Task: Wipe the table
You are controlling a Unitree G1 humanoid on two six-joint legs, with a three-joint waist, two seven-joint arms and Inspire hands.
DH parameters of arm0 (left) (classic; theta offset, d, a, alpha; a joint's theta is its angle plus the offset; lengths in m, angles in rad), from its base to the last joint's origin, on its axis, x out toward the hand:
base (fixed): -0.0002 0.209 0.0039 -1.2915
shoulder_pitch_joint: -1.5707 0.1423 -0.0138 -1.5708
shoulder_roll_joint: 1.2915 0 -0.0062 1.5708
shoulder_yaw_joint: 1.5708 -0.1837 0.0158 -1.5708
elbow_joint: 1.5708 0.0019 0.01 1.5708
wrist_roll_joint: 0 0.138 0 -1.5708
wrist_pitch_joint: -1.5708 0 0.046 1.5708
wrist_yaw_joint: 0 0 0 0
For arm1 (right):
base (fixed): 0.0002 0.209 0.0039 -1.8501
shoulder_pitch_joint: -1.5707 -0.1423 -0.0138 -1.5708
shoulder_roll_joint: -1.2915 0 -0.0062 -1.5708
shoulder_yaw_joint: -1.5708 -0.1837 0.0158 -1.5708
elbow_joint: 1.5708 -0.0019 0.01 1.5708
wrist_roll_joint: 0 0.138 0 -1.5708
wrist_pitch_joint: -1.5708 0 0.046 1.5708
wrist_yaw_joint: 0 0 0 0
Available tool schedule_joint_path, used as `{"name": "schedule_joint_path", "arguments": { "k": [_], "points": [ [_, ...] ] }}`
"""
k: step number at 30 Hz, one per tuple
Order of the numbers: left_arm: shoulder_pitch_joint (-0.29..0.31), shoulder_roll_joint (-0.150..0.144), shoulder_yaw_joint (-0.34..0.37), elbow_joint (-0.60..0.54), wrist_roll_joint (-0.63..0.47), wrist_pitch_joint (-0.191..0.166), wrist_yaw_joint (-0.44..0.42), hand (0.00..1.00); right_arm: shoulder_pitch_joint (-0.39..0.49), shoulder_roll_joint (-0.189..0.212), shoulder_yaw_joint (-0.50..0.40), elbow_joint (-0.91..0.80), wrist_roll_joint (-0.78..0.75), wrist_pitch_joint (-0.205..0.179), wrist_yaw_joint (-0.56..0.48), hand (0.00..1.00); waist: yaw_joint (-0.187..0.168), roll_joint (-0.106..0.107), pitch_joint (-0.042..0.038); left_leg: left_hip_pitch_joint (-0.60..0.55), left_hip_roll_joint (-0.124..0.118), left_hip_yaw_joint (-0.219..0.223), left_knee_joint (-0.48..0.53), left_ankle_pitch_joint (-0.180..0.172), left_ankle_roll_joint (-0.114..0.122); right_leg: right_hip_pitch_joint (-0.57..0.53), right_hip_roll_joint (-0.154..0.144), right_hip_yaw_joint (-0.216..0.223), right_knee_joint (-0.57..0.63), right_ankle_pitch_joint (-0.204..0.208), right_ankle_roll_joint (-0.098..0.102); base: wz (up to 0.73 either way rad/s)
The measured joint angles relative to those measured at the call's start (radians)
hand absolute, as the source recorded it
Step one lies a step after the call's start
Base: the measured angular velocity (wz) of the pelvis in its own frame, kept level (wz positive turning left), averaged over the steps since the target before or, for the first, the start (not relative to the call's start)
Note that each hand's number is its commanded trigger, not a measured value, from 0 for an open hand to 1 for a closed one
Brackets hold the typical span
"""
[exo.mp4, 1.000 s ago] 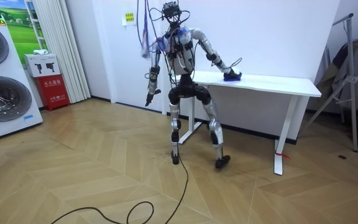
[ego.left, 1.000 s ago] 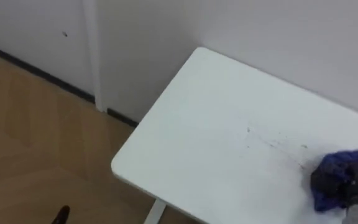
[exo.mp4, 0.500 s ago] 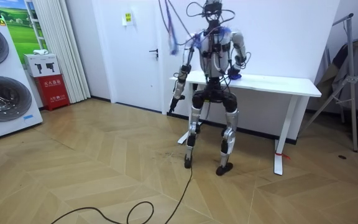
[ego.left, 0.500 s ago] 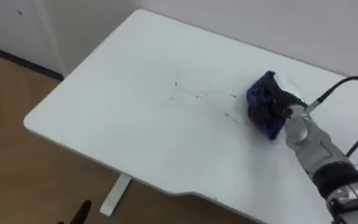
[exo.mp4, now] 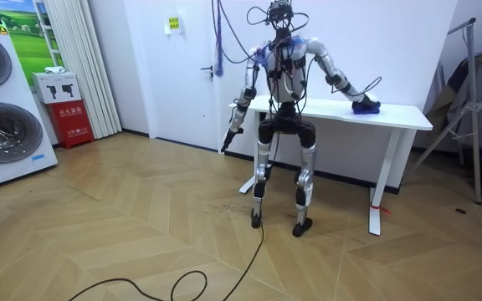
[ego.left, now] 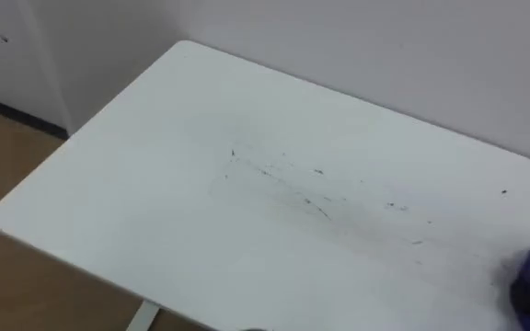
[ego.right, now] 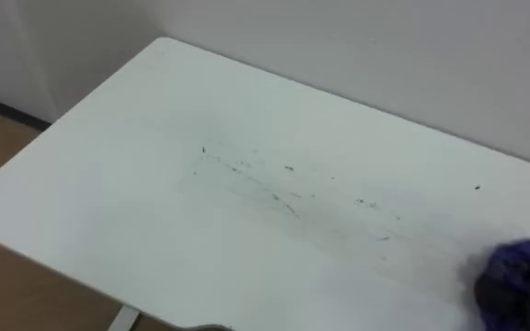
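- swept rightward since earlier: blue cloth, now at 4 o'clock on table.
- soft, light; best pressed flat from above.
- right hand: closure cannot be told.

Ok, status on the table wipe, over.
Right hand at blue cloth, right of dark marks on table. Left hand hangs at side. Nothing in the way.

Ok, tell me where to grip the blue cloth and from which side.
Grip the bunched top folds of the blue cloth, coming straight down from above: it lies crumpled in a heap on the table toward its right end, where the right hand reaches.
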Motion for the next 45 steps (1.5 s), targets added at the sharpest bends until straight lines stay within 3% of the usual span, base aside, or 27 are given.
{"name": "schedule_joint_path", "arguments": {
  "k": [2, 3, 5, 7, 10, 11, 12, 13, 15, 17, 18, 19, 20, 21, 23, 26, 28, 32, 33, 34, 37, 41, 43, 44, 45],
  "points": [
    [-0.033, -0.003, -0.046, 0.000, -0.011, -0.009, 0.017, 0.00, -0.051, 0.001, 0.043, -0.017, 0.007, 0.055, -0.005, 1.00, 0.022, 0.015, 0.0035, 0.007, 0.010, -0.001, 0.003, -0.014, -0.003, 0.000, 0.013, 0.019, -0.003, 0.011, -0.007, -0.48],
    [-0.053, -0.006, -0.082, 0.006, -0.009, -0.013, 0.030, 0.00, -0.107, 0.006, 0.099, -0.023, 0.006, 0.106, -0.013, 1.00, 0.046, 0.023, 0.0079, 0.017, 0.014, -0.008, -0.002, -0.016, -0.005, -0.008, 0.024, 0.046, -0.002, 0.020, -0.014, -0.73],
    [-0.089, -0.016, -0.129, 0.022, -0.010, -0.010, 0.031, 0.00, -0.209, 0.037, 0.201, -0.051, -0.015, 0.174, -0.016, 1.00, 0.080, 0.042, 0.0173, 0.016, 0.024, -0.029, -0.004, -0.026, -0.009, -0.028, 0.041, 0.066, -0.002, 0.039, -0.029, -0.73],
    [-0.131, -0.017, -0.194, 0.045, -0.007, 0.000, 0.028, 0.00, -0.401, 0.106, 0.392, -0.108, -0.069, 0.226, 0.025, 1.00, 0.114, 0.060, 0.0268, -0.001, 0.029, -0.040, -0.005, -0.029, -0.015, -0.071, 0.057, 0.066, 0.001, 0.058, -0.050, -0.60],
    [-0.197, -0.031, -0.239, 0.055, -0.008, 0.015, 0.023, 0.00, -0.635, 0.222, 0.540, -0.119, -0.118, 0.208, 0.087, 1.00, 0.165, 0.081, 0.0462, -0.051, 0.028, -0.101, 0.002, -0.012, -0.014, -0.100, 0.071, 0.049, -0.005, 0.065, -0.063, 0.10],
    [-0.207, -0.037, -0.244, 0.053, -0.008, 0.017, 0.023, 0.00, -0.671, 0.234, 0.544, -0.105, -0.125, 0.195, 0.091, 1.00, 0.179, 0.082, 0.0477, -0.056, 0.028, -0.108, 0.000, -0.008, -0.014, -0.102, 0.071, 0.044, -0.005, 0.063, -0.064, 0.53],
    [-0.203, -0.041, -0.252, 0.049, -0.008, 0.020, 0.023, 0.00, -0.726, 0.257, 0.544, -0.094, -0.123, 0.184, 0.098, 1.00, 0.217, 0.090, 0.0486, -0.059, 0.025, -0.124, -0.010, 0.002, -0.014, -0.106, 0.071, 0.033, -0.011, 0.061, -0.062, 0.54],
    [-0.194, -0.038, -0.251, 0.044, -0.008, 0.040, 0.023, 0.00, -0.749, 0.263, 0.544, -0.096, -0.112, 0.169, 0.099, 1.00, 0.236, 0.089, 0.0469, -0.066, 0.018, -0.156, -0.020, 0.012, -0.015, -0.103, 0.068, 0.005, -0.026, 0.060, -0.060, 0.63],
    [-0.141, -0.036, -0.247, 0.023, -0.009, 0.076, 0.024, 0.00, -0.747, 0.255, 0.544, -0.096, -0.097, 0.157, 0.097, 1.00, 0.238, 0.083, 0.0443, -0.073, 0.006, -0.186, -0.029, 0.021, -0.012, -0.091, 0.056, -0.026, -0.021, 0.049, -0.048, 0.73],
    [-0.086, -0.036, -0.247, 0.007, -0.009, 0.088, 0.024, 0.00, -0.693, 0.239, 0.543, -0.075, -0.101, 0.154, 0.087, 1.00, 0.235, 0.078, 0.0419, -0.065, -0.002, -0.200, -0.028, 0.024, -0.008, -0.066, 0.047, -0.055, -0.019, 0.046, -0.043, 0.64],
    [-0.065, -0.040, -0.240, 0.001, -0.006, 0.091, 0.022, 0.00, -0.615, 0.226, 0.528, -0.053, -0.102, 0.139, 0.070, 1.00, 0.227, 0.079, 0.0425, -0.053, -0.008, -0.217, -0.029, 0.024, -0.007, -0.039, 0.040, -0.073, -0.020, 0.044, -0.040, 0.63],
    [-0.032, -0.041, -0.229, -0.021, 0.001, 0.089, 0.022, 0.00, -0.520, 0.225, 0.487, -0.067, -0.092, 0.071, 0.028, 1.00, 0.206, 0.081, 0.0443, -0.034, -0.015, -0.220, -0.030, 0.024, -0.007, -0.012, 0.036, -0.074, -0.021, 0.043, -0.039, 0.57],
    [-0.014, -0.040, -0.222, -0.029, 0.001, 0.087, 0.022, 0.00, -0.482, 0.225, 0.481, -0.072, -0.091, 0.037, 0.008, 1.00, 0.189, 0.080, 0.0430, -0.026, -0.021, -0.219, -0.030, 0.026, -0.004, 0.000, 0.031, -0.073, -0.022, 0.041, -0.035, 0.36],
    [0.011, -0.041, -0.209, -0.030, 0.014, 0.081, 0.022, 0.00, -0.419, 0.225, 0.462, -0.072, -0.091, -0.018, -0.019, 1.00, 0.154, 0.077, 0.0369, -0.005, -0.033, -0.218, -0.031, 0.026, -0.003, 0.028, 0.021, -0.071, -0.026, 0.034, -0.024, 0.28],
    [0.030, -0.040, -0.182, -0.027, 0.024, 0.056, 0.025, 0.00, -0.307, 0.222, 0.390, -0.073, -0.074, -0.086, -0.072, 1.00, 0.085, 0.075, 0.0136, 0.025, -0.045, -0.200, -0.049, 0.026, -0.003, 0.069, 0.015, -0.069, -0.056, 0.031, -0.018, 0.17],
    [0.013, -0.041, -0.136, -0.033, 0.051, 0.031, 0.033, 0.00, -0.236, 0.214, 0.304, -0.073, -0.030, -0.112, -0.117, 1.00, 0.053, 0.077, 0.0119, 0.047, -0.046, -0.179, -0.054, 0.026, -0.003, 0.072, 0.012, -0.047, -0.055, 0.029, -0.015, -0.29],
    [0.007, -0.040, -0.088, -0.059, 0.085, 0.016, 0.053, 0.00, -0.178, 0.176, 0.229, -0.072, -0.001, -0.113, -0.132, 1.00, 0.014, 0.074, 0.0078, 0.051, -0.046, -0.153, -0.055, 0.025, 0.000, 0.067, 0.009, -0.042, -0.057, 0.030, -0.011, -0.31],
    [0.002, -0.043, -0.049, -0.102, 0.099, 0.012, 0.072, 0.00, -0.076, 0.124, 0.098, -0.065, 0.053, -0.115, -0.156, 1.00, -0.027, 0.073, 0.0039, 0.048, -0.047, -0.141, -0.056, 0.011, 0.016, 0.062, 0.008, -0.031, -0.059, 0.023, 0.001, -0.06],
    [0.003, -0.043, -0.049, -0.101, 0.098, 0.013, 0.074, 0.00, -0.059, 0.111, 0.059, -0.053, 0.056, -0.115, -0.156, 1.00, -0.037, 0.076, -0.0008, 0.048, -0.047, -0.137, -0.061, 0.000, 0.021, 0.058, 0.008, -0.030, -0.059, 0.017, 0.011, -0.16],
    [-0.001, -0.046, -0.050, -0.101, 0.096, 0.015, 0.076, 0.00, -0.050, 0.099, 0.037, -0.033, 0.065, -0.114, -0.155, 1.00, -0.038, 0.079, -0.0048, 0.048, -0.044, -0.130, -0.059, 0.000, 0.021, 0.053, 0.010, -0.019, -0.054, 0.019, 0.008, -0.19],
    [-0.010, -0.059, -0.064, -0.098, 0.086, 0.018, 0.095, 0.00, -0.061, 0.092, 0.037, -0.017, 0.093, -0.072, -0.154, 1.00, -0.036, 0.082, -0.0063, 0.060, -0.039, -0.130, -0.057, -0.002, 0.019, 0.065, 0.016, -0.008, -0.049, 0.023, 0.002, -0.15],
    [-0.037, -0.075, -0.137, -0.032, 0.058, 0.021, 0.121, 0.00, -0.172, 0.093, 0.116, -0.021, 0.094, 0.056, -0.153, 1.00, 0.012, 0.094, -0.0035, 0.083, -0.035, -0.124, -0.065, -0.002, 0.019, 0.044, 0.030, 0.044, -0.034, 0.034, -0.015, -0.46],
    [-0.053, -0.090, -0.180, 0.001, 0.049, 0.036, 0.119, 0.00, -0.294, 0.109, 0.211, -0.027, 0.071, 0.149, -0.126, 1.00, 0.065, 0.100, 0.0015, 0.073, -0.022, -0.089, -0.065, -0.002, 0.018, -0.003, 0.047, 0.083, -0.015, 0.047, -0.036, -0.93],
    [-0.058, -0.093, -0.201, 0.017, 0.042, 0.039, 0.117, 0.00, -0.373, 0.131, 0.278, -0.050, 0.032, 0.188, -0.093, 1.00, 0.085, 0.101, 0.0078, 0.063, -0.020, -0.092, -0.065, -0.001, 0.018, -0.035, 0.053, 0.094, -0.003, 0.055, -0.047, -0.84],
    [-0.065, -0.094, -0.208, 0.027, 0.035, 0.040, 0.115, 0.00, -0.409, 0.146, 0.310, -0.070, 0.011, 0.202, -0.075, 1.00, 0.090, 0.101, 0.0136, 0.056, -0.019, -0.096, -0.064, -0.001, 0.018, -0.047, 0.056, 0.092, -0.001, 0.058, -0.052, -0.55]
  ]
}}
